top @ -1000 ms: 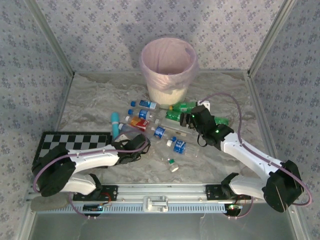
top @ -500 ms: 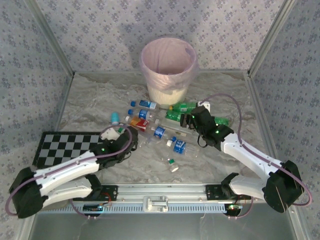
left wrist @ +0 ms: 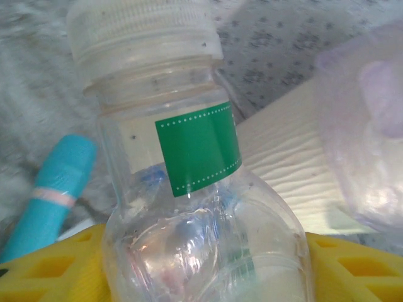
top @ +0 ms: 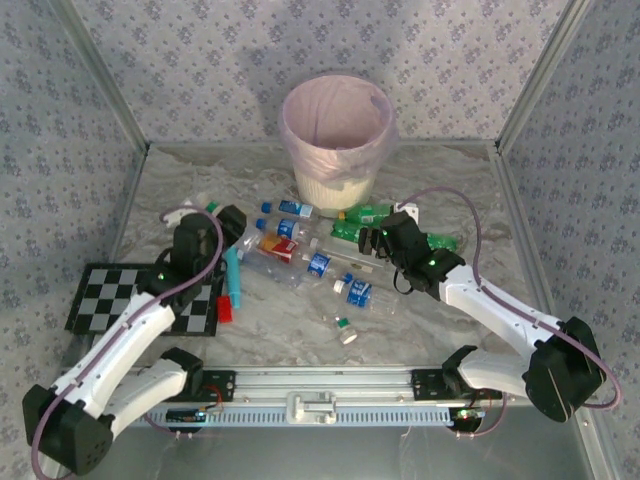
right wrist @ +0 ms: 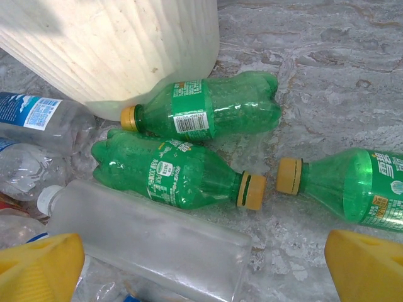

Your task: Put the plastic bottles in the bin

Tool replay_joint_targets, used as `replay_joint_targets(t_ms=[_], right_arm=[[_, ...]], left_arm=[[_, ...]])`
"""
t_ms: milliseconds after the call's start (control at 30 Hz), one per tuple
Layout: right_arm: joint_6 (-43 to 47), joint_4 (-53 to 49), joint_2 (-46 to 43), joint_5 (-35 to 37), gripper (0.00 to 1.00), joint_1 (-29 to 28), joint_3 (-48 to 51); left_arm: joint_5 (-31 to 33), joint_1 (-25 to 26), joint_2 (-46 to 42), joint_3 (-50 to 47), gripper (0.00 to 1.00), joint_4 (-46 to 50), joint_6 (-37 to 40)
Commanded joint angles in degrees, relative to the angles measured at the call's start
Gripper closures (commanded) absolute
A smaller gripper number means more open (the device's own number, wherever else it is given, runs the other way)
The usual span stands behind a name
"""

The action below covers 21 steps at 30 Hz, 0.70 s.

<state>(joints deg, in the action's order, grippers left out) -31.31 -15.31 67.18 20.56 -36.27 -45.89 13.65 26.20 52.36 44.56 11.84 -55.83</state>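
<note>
At the table's (top: 455,190) left, the outstretched left gripper (top: 205,218) pinches a clear bottle (left wrist: 195,151) — the right gripper (top: 383,240) hangs spread.

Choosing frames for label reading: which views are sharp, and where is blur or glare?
Left wrist: close clear plastic bottle with green label crisp, pink-lined cream bin behind blurred. Right wrist: green plastic bottles sharp, faint glints. Top external: evenly lit, labels too small.

Place: robot test cell, lab-style rig
Walls: flower-patterned panels (top: 200,50) on three sides, framed by metal posts (top: 105,80)
Surface: marble-look sheet (top: 450,180)
Mount: left arm (top: 130,335) and right arm (top: 500,310) bolted to an aluminium rail (top: 320,383)
</note>
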Motion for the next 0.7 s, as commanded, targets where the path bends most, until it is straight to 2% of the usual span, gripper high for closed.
replay_joint_targets(t_ms=[0,333,500,667], right_arm=[[-1.0,0.0,-0.1,0.0,0.00,-0.2,-0.5],[-1.4,0.2,-2.1,-0.3,0.00,-0.3,0.6],[-1.6,0.4,-3.5,-0.3,0.00,-0.4,1.3],[-2.2,0.4,-5.2,-0.2,0.00,-0.4,2.2]], left_arm=[[-9.5,-1.0,3.6,9.2,0.60,-4.4,10.9],[-23.7,-2.0,22.7,35.5,0.60,-6.9,24.5],[-27.8,-2.2,32.5,49.2,0.60,-5.2,29.5],[-30.6,-2.2,40.7,59.5,0.60,-4.4,31.0]])
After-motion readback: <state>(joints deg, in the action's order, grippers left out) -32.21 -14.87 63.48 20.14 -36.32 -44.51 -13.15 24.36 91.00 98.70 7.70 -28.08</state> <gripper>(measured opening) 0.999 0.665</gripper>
